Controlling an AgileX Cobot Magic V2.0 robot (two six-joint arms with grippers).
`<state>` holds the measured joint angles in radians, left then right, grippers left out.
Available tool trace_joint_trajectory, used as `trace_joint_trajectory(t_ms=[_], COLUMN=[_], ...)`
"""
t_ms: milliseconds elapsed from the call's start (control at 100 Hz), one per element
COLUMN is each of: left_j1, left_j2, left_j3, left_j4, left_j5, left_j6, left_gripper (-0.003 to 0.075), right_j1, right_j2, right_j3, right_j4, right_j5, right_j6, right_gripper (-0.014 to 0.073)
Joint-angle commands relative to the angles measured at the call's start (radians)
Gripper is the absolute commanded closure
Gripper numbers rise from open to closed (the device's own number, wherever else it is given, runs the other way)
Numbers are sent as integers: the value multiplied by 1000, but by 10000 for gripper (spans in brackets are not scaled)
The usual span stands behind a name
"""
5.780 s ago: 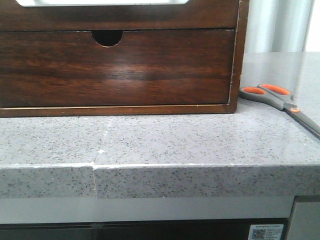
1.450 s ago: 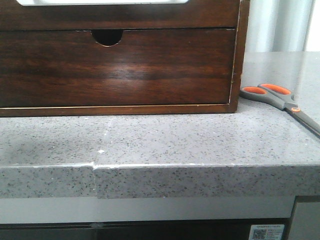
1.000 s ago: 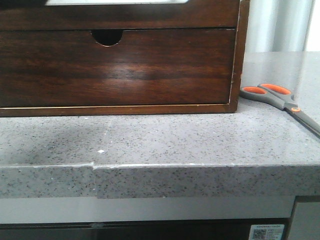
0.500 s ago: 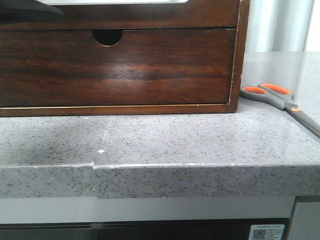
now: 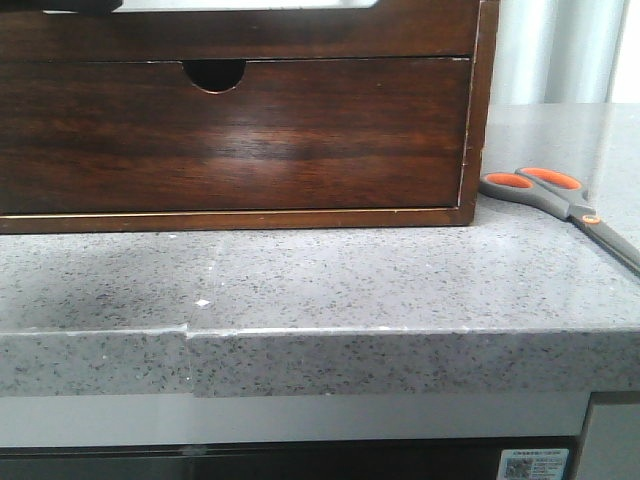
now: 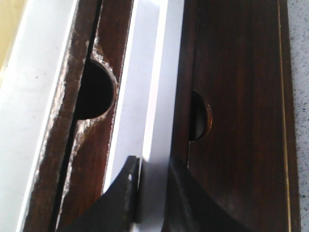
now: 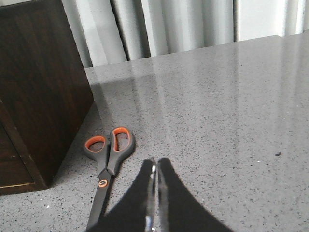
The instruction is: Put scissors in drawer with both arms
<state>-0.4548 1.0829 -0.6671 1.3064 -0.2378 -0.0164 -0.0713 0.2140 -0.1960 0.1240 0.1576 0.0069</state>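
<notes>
- Grey-handled scissors [image 5: 560, 199] with orange-lined loops: flat on speckled grey counter [image 5: 340, 280], beside wooden box frame [image 5: 483, 110].
- Dark brown glossy drawer [image 5: 300, 135]: closed.
- Left gripper [image 6: 150, 186]: above the box, fingers slightly parted.
- Right gripper [image 7: 154, 186]: above the counter near the scissors, fingers nearly together, holding nothing.

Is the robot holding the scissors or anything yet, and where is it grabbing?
Nothing is held. The scissors lie on the counter, untouched. The right gripper is shut and empty. The left gripper hovers over the drawer, gripping nothing.
</notes>
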Motion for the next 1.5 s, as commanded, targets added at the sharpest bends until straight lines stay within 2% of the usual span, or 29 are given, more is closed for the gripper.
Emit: trace_joint_trajectory(t_ms=[0, 260, 620, 1490], left_j1=[-10, -12, -86, -251], left_j2=[-6, -22, -66, -376], left_j3=[-21, -15, 47, 233], left_j4=[-7, -7, -7, -7], left_j5=[-7, -19, -13, -58], left_j6=[-24, -24, -24, -24], left_gripper=[742, 742, 742, 742], right_j1=[-1, -1, -1, -1], right_j2=[18, 18, 18, 18], right_j3=[-32, -32, -32, -32], right_j4=[2, 2, 2, 2], right_j5=[-90, -90, -90, -86], right_j6=[-7, -7, -7, -7], right_gripper=[644, 644, 644, 644])
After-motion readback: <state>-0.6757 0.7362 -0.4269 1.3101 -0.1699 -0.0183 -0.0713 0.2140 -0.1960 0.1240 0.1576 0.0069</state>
